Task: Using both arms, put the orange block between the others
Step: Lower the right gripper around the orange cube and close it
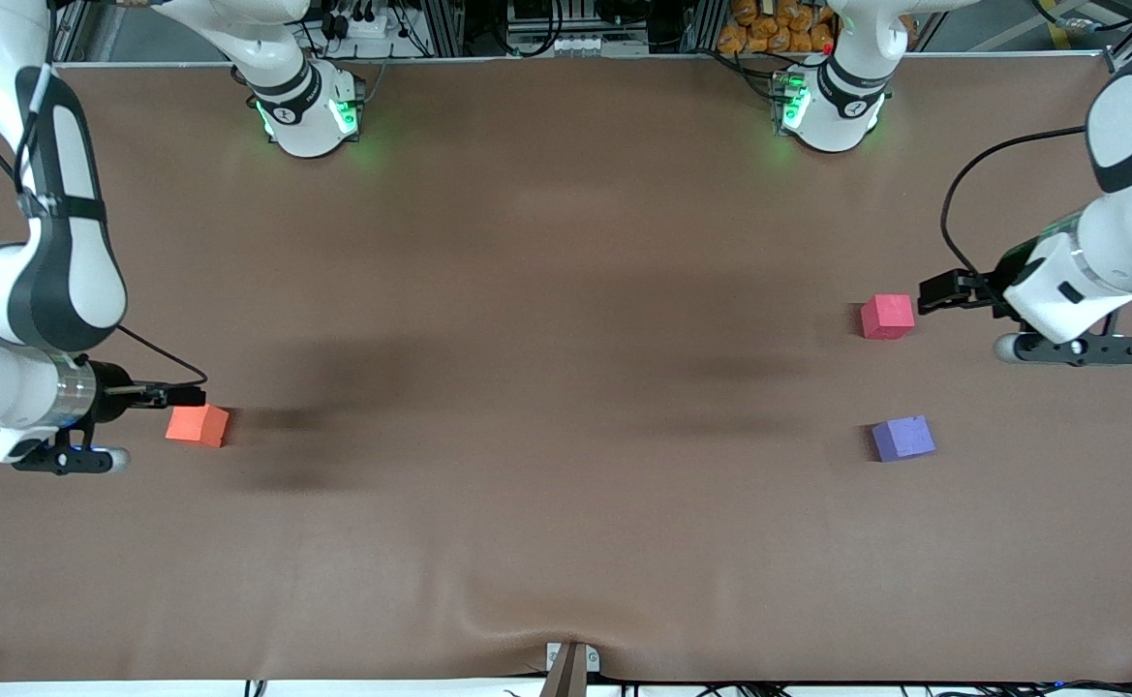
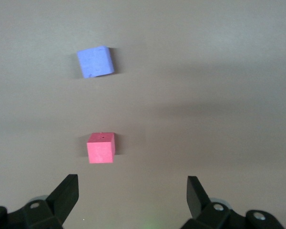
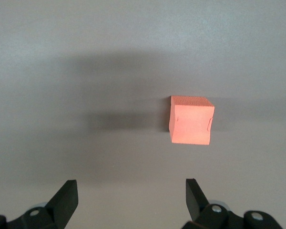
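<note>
The right gripper [image 1: 183, 395] hangs with its fingers [image 3: 66, 195] spread wide and nothing between them, at the right arm's end of the desk [image 1: 546, 387]. It is well above the desk, near the orange block [image 1: 198, 425] without touching it. In the right wrist view the orange block [image 3: 191, 119] rests flat on the desk ahead of the open fingers, off to one side of the gap and clear of both tips.

The left gripper [image 1: 943, 290] is also wide open and empty, at the left arm's end of the desk, high above the desk and well apart from the pinkish-red block [image 1: 887, 317]. In the left wrist view the pinkish-red block [image 2: 101, 148] lies ahead of the fingers [image 2: 196, 193], closer to one tip than the other.

The purple block [image 1: 903, 438] sits nearer the front camera than the pinkish-red block, with a bare strip of desk between the two. Both are well apart from the orange block, with open desk and soft shadows in between.

Both arms are cut off at the front view's edges, and the wrist views show only the fingers' tips.
</note>
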